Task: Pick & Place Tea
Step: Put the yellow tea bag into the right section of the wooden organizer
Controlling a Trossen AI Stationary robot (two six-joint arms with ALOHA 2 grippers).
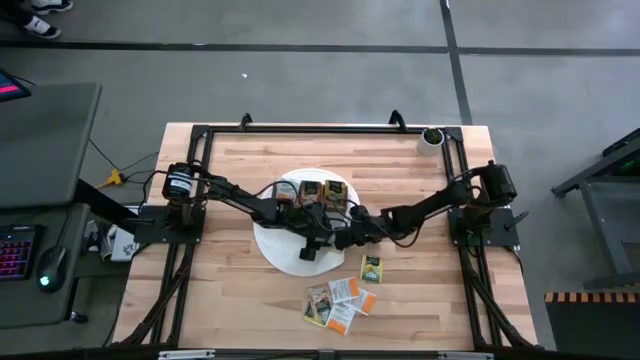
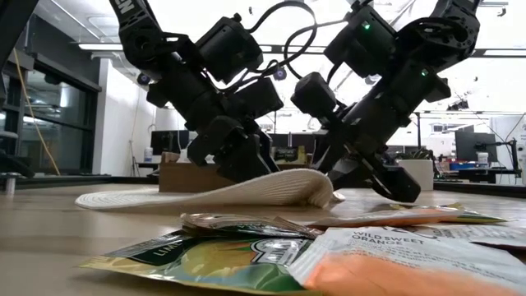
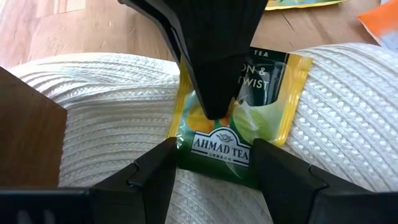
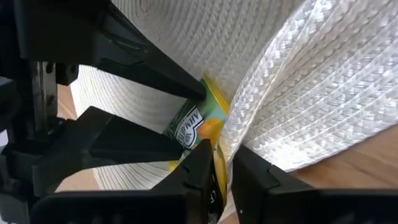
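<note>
Left to right: my left gripper (image 3: 214, 165) sits open astride a green-and-yellow tea packet (image 3: 217, 146) lying on the white woven mat (image 3: 106, 118). My right gripper (image 4: 222, 171) is pinched on the packet's edge. I judge the packet light, thin, floppy and slick — best gripped flat at one edge. More packets (image 1: 340, 300) lie on the table (image 1: 240, 300).

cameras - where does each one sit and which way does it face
High view: above the table, looking straight down; both arms meet over the white mat.
Low view: at table-top height, looking across loose tea packets; both arms descend.
Left wrist view: behind the left tool, facing a green tea packet.
Right wrist view: behind the right tool, pinching that packet.
Both wrist views share packet and mat.
</note>
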